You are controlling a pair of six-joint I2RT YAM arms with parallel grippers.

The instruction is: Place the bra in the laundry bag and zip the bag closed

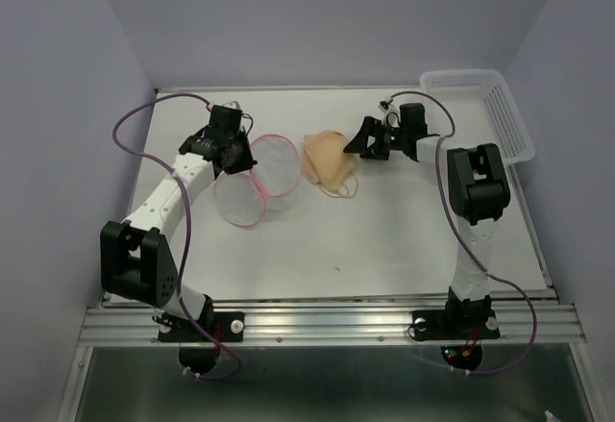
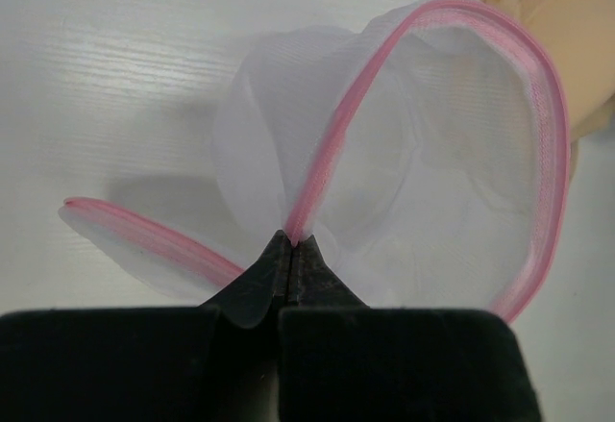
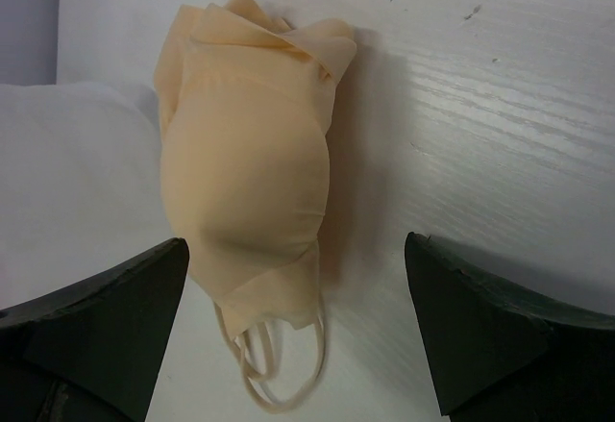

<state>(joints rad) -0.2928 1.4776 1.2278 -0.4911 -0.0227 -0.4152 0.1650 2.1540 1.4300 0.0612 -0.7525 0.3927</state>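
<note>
The laundry bag (image 1: 261,176) is a round white mesh pod with a pink rim, lying open left of the table's middle. My left gripper (image 1: 238,159) is shut on its pink rim (image 2: 300,222) and holds the mouth up and open (image 2: 452,153). The tan-peach bra (image 1: 329,161) lies folded just right of the bag, straps trailing toward me. My right gripper (image 1: 361,142) is open and empty at the bra's right side. In the right wrist view the bra (image 3: 245,167) lies ahead of the spread fingers, nearer the left fingertip (image 3: 144,283).
A white lattice basket (image 1: 485,107) stands at the table's back right corner. Purple cables loop beside both arms. The table's front edge has a metal rail (image 1: 327,321).
</note>
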